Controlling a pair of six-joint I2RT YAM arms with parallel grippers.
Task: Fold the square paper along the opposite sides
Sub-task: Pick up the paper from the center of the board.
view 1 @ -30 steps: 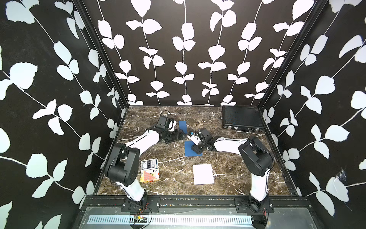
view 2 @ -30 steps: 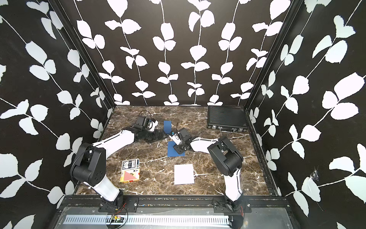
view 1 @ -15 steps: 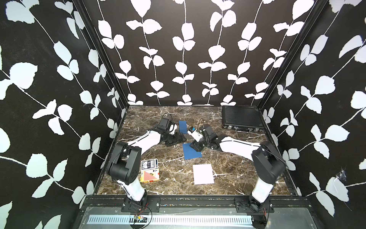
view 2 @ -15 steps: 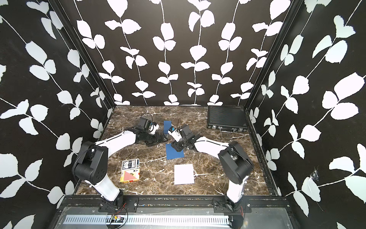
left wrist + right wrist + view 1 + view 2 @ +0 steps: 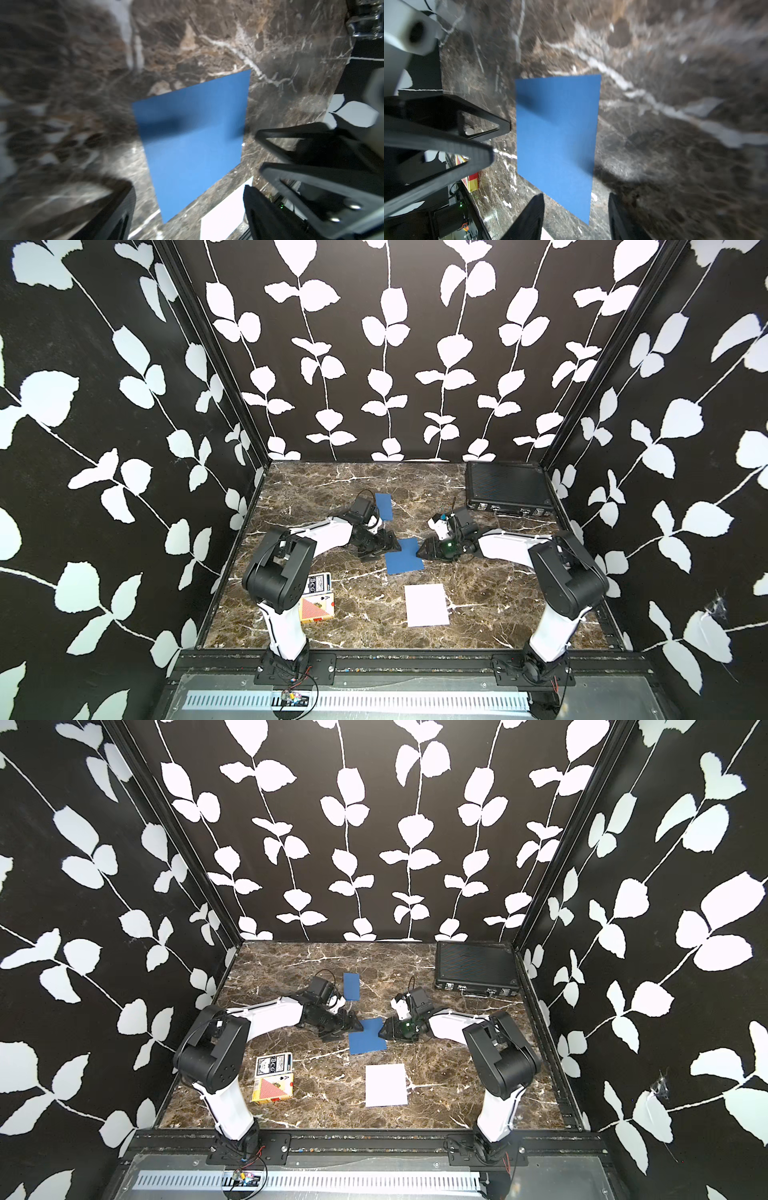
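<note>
Blue paper [image 5: 403, 559]: in both top views it lies on the marble table [image 5: 490, 597] at the middle of the frame, between the two grippers.
Left gripper [image 5: 384, 549]: in both top views it sits low at the paper's left edge, with its tip at the upper left corner. Whether it touches the paper cannot be told.
Right gripper [image 5: 424, 551]: in both top views it sits low at the paper's right edge, facing the other gripper across the paper.
Other things, top views: a white sheet [image 5: 427, 605] lies just below the blue paper. A narrow blue strip [image 5: 384, 506] lies above the left gripper. Two card boxes [image 5: 318, 599] sit at lower left beside the left arm, and a black case [image 5: 507, 489] lies at upper right.
Left wrist view: the blue paper [image 5: 193, 141] lies ahead of this gripper's fingers [image 5: 116, 214]. They stand wide apart and clamp nothing, and one corner of the paper reaches toward the gap. The right gripper's fingers [image 5: 301, 174] are at the paper's far edge.
Right wrist view: the blue paper [image 5: 556, 135] lies ahead of this gripper's fingers [image 5: 529, 218]. They are apart and empty, with a paper corner between them. The left gripper's fingers [image 5: 446, 143] meet the opposite edge.
</note>
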